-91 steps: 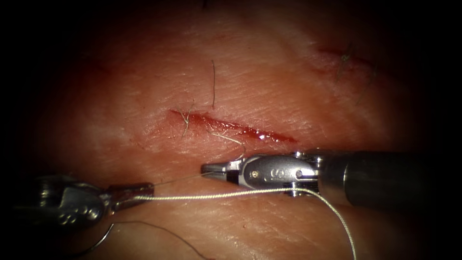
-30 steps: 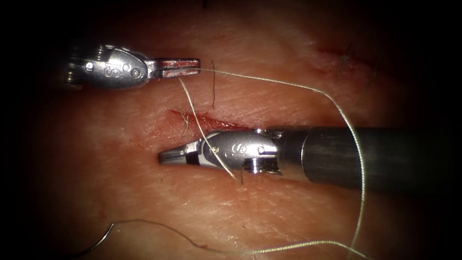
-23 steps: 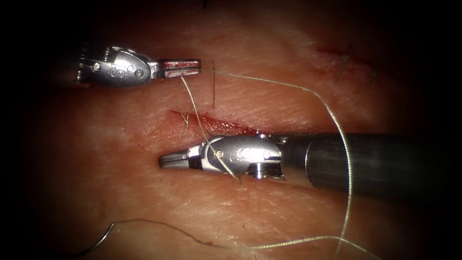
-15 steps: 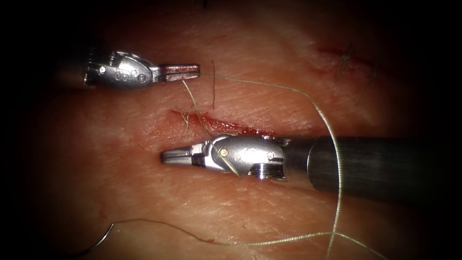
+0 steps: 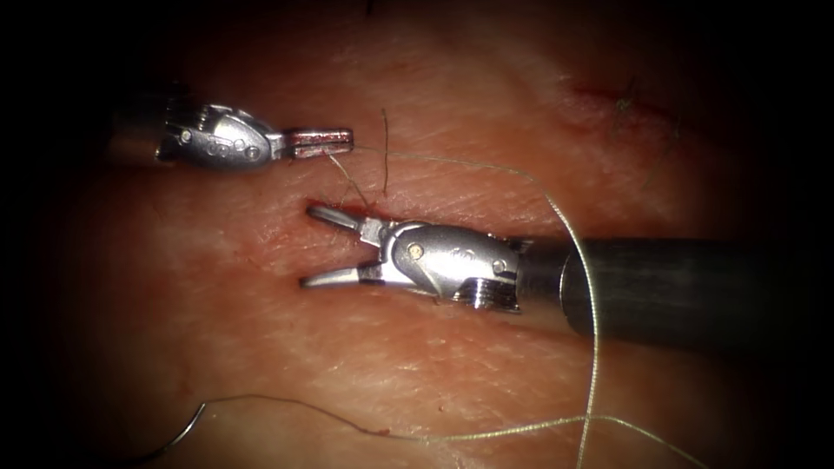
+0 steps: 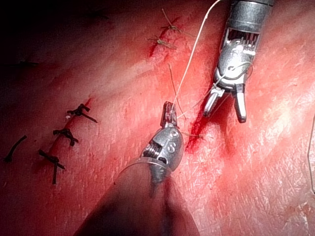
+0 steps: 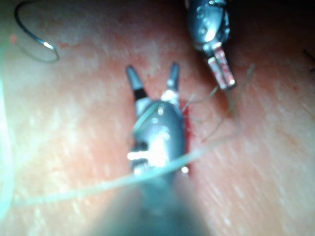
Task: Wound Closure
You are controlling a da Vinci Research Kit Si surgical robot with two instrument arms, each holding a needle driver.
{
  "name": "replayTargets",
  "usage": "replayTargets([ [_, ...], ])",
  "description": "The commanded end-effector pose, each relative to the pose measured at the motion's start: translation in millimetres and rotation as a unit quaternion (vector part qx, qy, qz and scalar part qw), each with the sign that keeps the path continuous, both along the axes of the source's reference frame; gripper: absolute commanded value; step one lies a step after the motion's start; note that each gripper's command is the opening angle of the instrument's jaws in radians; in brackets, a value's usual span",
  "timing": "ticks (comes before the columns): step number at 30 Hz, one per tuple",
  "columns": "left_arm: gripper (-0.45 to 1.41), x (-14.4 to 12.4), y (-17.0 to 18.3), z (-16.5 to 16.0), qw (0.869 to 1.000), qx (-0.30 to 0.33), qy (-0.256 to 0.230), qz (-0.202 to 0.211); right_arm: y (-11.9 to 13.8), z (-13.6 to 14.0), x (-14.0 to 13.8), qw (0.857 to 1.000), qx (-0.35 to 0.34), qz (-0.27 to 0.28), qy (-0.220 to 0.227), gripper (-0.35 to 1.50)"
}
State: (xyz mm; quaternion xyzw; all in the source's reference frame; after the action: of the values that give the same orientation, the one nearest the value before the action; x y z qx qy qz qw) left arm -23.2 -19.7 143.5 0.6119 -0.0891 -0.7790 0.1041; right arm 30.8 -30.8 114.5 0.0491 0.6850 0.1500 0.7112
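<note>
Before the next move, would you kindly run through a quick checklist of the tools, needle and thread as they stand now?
1. Left tool shut on the thread: ok.
2. Right tool open, holding nothing: ok.
3. Thread wrapped around the right tool's wrist: ok.
4. Needle lying free on the tissue, held by neither tool: ok.
5. Short thread end by the cut, within the right tool's reach: cannot tell.
</note>
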Motion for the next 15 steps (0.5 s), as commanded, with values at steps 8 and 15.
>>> replayTargets([
  [8,-0.45,0.5,-1.9,0.0,1.0,0.009,-0.001,0.003,1.1,1.4,-1.6,1.0,0.002,0.022,-0.016,1.1],
  [15,-0.45,1.1,-4.1,-0.5,1.0,0.011,-0.003,0.006,2.1,1.4,-3.0,0.999,0.007,0.049,-0.022,1.1],
])
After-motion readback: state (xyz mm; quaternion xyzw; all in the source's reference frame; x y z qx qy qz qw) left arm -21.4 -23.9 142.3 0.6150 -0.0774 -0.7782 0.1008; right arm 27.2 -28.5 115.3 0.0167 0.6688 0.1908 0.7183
